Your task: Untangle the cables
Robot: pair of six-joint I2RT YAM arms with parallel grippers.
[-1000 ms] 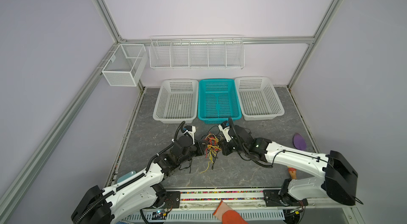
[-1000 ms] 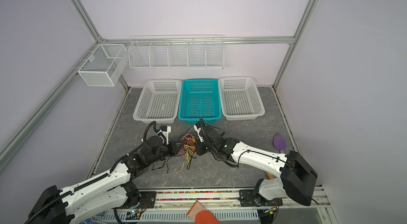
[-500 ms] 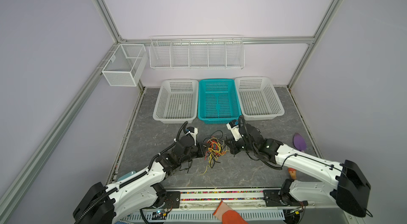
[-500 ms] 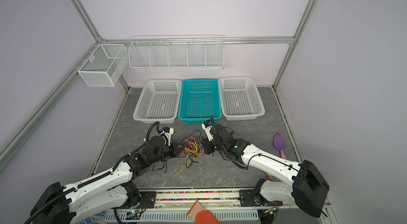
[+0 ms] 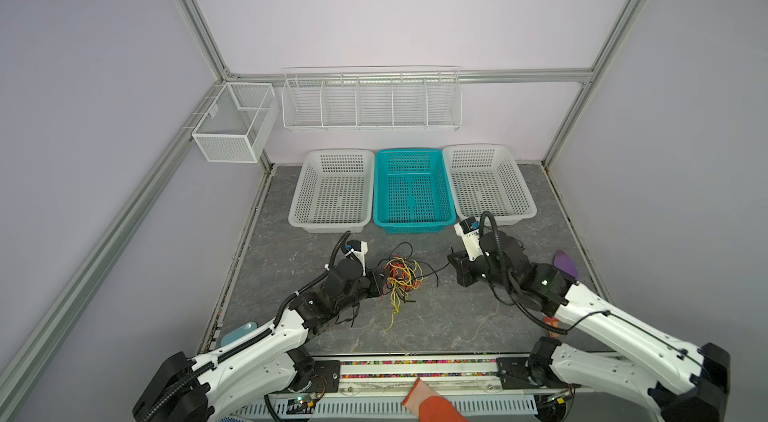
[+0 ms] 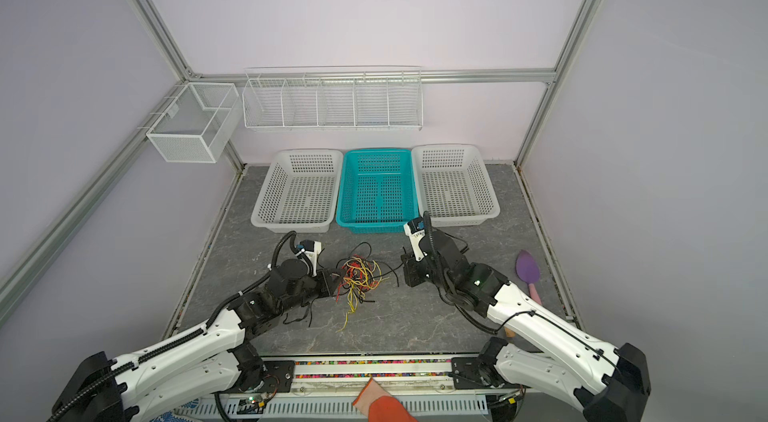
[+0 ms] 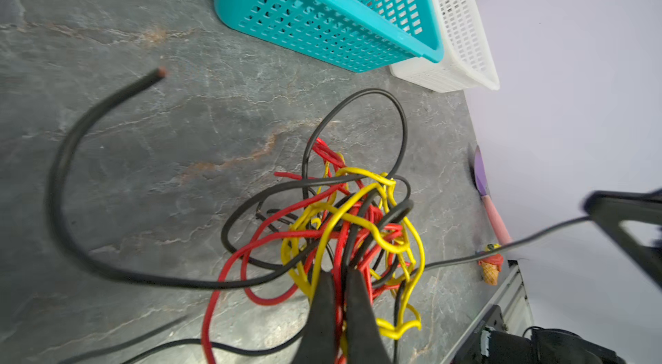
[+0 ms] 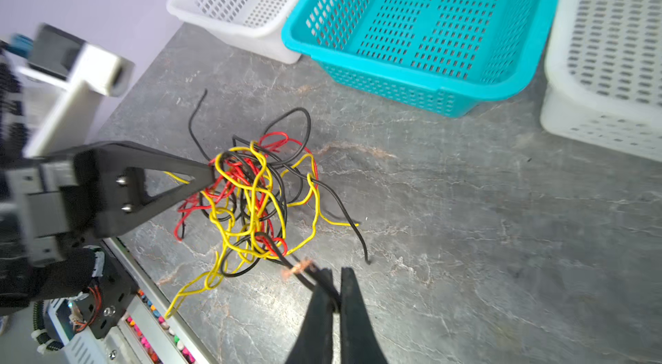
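Observation:
The cables (image 5: 400,278) (image 6: 360,277) lie as one tangle of thin black, red and yellow wires on the grey table, in front of the baskets. My left gripper (image 5: 380,281) (image 7: 338,272) is shut at the tangle's left side; its fingers (image 7: 320,308) pinch a red strand among yellow ones. My right gripper (image 5: 451,264) (image 8: 336,274) stands right of the tangle, shut on a black cable just behind its bare copper end (image 8: 300,267). That black cable runs nearly straight back into the tangle (image 8: 250,197). The left gripper's tip (image 8: 209,176) shows buried in the bundle.
Three baskets stand in a row behind the cables: white (image 5: 334,191), teal (image 5: 411,187), white (image 5: 488,183). A purple spatula (image 5: 566,264) lies at the right. A wire rack (image 5: 372,98) and a mesh box (image 5: 235,121) hang on the walls.
My right gripper has drawn away to the right from the tangle with the black cable in it. The left gripper has stayed at the bundle, which has spread a little.

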